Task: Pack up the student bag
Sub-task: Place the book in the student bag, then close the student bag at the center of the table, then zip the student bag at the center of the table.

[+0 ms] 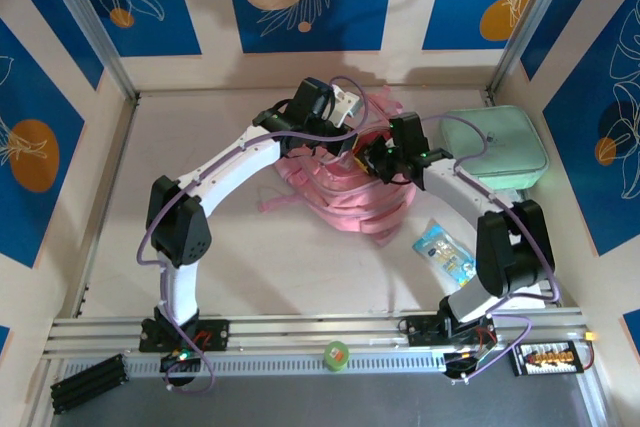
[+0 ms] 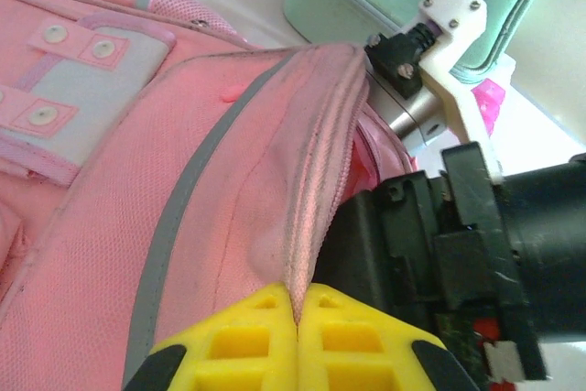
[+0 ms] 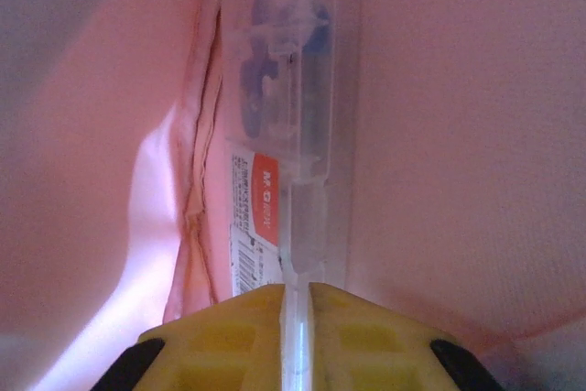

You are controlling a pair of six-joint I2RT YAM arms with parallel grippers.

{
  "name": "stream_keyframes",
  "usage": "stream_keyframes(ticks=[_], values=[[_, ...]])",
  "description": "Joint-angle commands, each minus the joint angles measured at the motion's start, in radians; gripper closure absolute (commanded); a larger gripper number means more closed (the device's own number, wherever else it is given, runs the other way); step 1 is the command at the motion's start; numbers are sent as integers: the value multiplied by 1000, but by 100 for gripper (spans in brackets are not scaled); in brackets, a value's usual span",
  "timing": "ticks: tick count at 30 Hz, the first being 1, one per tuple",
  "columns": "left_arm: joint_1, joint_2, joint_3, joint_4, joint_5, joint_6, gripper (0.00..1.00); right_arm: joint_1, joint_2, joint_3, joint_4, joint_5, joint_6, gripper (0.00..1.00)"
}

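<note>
A: Biggest first. Where's the backpack?
B: The pink backpack is mid-table, a bit toward the far edge, slumped under both arms. Straps splay toward the near-left. The open mouth is on the side facing the mint case. It's too crumpled to call the long axis; roughly far to near. No writing on it that I can read, just grey trim and snap tabs.
A: And the case?
B: The mint case is at the far-right corner, flat, just beside the backpack. There's a dark mark on its lid, unreadable.
A: Left gripper?
B: The left gripper has its yellow tips pinched tight on the backpack's zip edge, holding that lip up.
A: Right?
B: The right gripper is inside the backpack, pink fabric all round. Its jaws stand narrow, at the end of a clear plastic pack. The pack's long axis runs straight away from the fingers.
A: Any label?
B: An orange-red patch with white letters, M then G, and the rest is blurred. There's a barcode strip beside it, with print too small to read.
A: Leftovers?
B: A blue-and-white packet lies flat by the right edge, close to the right arm, text too tiny. A green roll sits on the near-edge rail.
</note>
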Motion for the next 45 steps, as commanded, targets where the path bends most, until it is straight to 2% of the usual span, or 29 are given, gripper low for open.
stream_keyframes(ticks=[1, 8, 12, 15, 17, 20, 21, 24, 27, 29, 32, 35, 39, 43, 45], values=[[-13, -49, 19, 62, 51, -22, 100, 26, 70, 35, 97, -1, 20, 86], [-11, -49, 17, 59, 50, -30, 100, 33, 81, -9, 313, -45, -1, 87], [-9, -55, 1, 65, 49, -33, 100, 20, -32, -69, 220, -1, -28, 85], [-5, -56, -9, 75, 61, -42, 94, -5, -147, -123, 88, 55, -63, 78], [-2, -54, -16, 79, 73, -51, 82, -23, -220, -158, -28, 122, -96, 73], [4, -63, -47, 98, 102, -55, 54, -29, -343, -209, -172, 272, -138, 66], [8, -72, -69, 113, 101, -57, 48, -29, -377, -226, -203, 313, -147, 63], [23, -124, -181, 196, 75, -90, 35, -29, -473, -264, -262, 400, -174, 56], [55, -186, -315, 276, 34, -168, 21, -27, -511, -255, -287, 410, -210, 47], [88, -235, -430, 339, 4, -253, 15, -12, -506, -234, -291, 405, -238, 41], [151, -275, -563, 405, 32, -379, 20, 23, -474, -194, -300, 404, -264, 38], [198, -277, -625, 415, 44, -477, 29, 72, -433, -157, -305, 416, -269, 37], [203, -225, -608, 424, 91, -510, 42, 135, -384, -124, -298, 430, -251, 37], [205, -164, -547, 348, 21, -501, 49, 174, -348, -106, -296, 432, -235, 37], [208, -141, -529, 339, 20, -502, 53, 190, -336, -99, -298, 433, -234, 37]])
